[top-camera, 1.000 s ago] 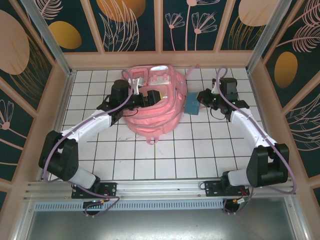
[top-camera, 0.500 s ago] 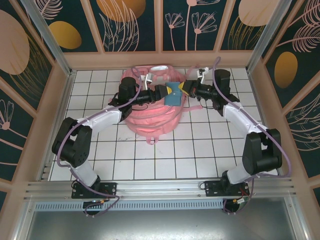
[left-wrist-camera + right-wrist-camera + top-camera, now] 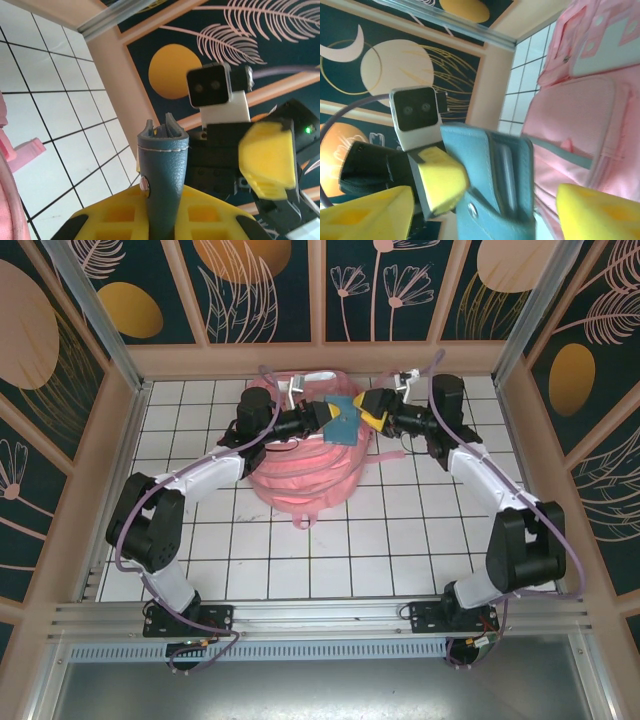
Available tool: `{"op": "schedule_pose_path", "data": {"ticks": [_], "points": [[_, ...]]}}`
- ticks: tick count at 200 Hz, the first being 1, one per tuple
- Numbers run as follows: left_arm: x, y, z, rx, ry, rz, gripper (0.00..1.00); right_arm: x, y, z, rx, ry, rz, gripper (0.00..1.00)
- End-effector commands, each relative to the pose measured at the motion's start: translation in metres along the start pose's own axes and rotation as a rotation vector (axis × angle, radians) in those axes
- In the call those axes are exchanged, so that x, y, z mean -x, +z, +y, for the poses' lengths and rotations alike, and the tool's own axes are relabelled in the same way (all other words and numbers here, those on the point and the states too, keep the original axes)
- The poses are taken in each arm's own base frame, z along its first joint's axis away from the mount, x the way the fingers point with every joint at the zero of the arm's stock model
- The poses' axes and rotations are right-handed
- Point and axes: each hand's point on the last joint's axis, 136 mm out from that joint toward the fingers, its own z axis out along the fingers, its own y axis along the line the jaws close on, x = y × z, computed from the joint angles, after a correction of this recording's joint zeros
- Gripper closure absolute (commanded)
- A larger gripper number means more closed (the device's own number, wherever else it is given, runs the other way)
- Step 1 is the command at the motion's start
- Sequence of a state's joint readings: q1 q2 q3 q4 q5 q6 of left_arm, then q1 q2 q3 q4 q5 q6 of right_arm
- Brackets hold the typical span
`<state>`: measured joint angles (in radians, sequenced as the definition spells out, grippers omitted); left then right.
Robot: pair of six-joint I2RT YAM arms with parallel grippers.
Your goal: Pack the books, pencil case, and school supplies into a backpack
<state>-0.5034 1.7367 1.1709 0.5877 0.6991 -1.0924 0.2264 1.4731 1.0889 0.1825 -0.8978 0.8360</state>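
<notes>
Pink backpack (image 3: 300, 468), one, sits at 12 o'clock on the tabletop (image 3: 400, 540); over it the left end effector (image 3: 322, 417) clamps one blue case (image 3: 343, 422), right end effector (image 3: 372, 412) gaping wide.

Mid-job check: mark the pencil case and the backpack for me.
pencil case (image 3: 342, 422), top external view, middle of its blue face.
backpack (image 3: 300, 480), top external view, bare pink front fabric near the arms.
</notes>
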Motion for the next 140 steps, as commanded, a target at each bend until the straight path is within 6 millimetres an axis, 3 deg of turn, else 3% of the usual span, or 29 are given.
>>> {"op": "schedule_pose_path", "data": {"ticks": [1,22,48,67,100,117,126,130,134,140], "points": [[0.023,-0.005,-0.020,-0.048,-0.037,-0.105,0.93,-0.009,-0.012,-0.001,-0.013,-0.067,-0.045,0.14],[0.029,-0.008,-0.029,-0.101,-0.083,-0.145,0.94,-0.028,-0.010,0.005,0.063,-0.054,-0.011,0.10],[0.032,-0.011,-0.036,-0.139,-0.120,-0.162,0.93,-0.038,-0.002,0.020,0.134,-0.057,0.019,0.13],[0.030,-0.011,-0.033,-0.138,-0.137,-0.159,0.92,-0.036,0.004,0.030,0.175,-0.066,0.009,0.28],[0.027,-0.011,-0.022,-0.112,-0.156,-0.161,0.91,-0.027,0.013,0.035,0.221,-0.034,-0.018,0.43],[0.027,-0.012,-0.020,-0.105,-0.165,-0.165,0.89,-0.025,0.016,0.035,0.240,-0.016,-0.017,0.62],[0.028,-0.012,-0.016,-0.093,-0.170,-0.170,0.81,-0.025,0.017,0.033,0.232,-0.010,-0.017,0.75],[0.027,-0.012,-0.013,-0.083,-0.173,-0.170,0.76,-0.025,0.017,0.031,0.221,-0.007,-0.020,0.78],[0.029,-0.017,-0.023,-0.091,-0.158,-0.177,0.70,-0.024,0.018,0.026,0.199,-0.001,-0.023,0.81],[0.029,-0.019,-0.017,-0.064,-0.158,-0.179,0.60,-0.024,0.019,0.018,0.158,0.006,-0.033,0.84]]}}
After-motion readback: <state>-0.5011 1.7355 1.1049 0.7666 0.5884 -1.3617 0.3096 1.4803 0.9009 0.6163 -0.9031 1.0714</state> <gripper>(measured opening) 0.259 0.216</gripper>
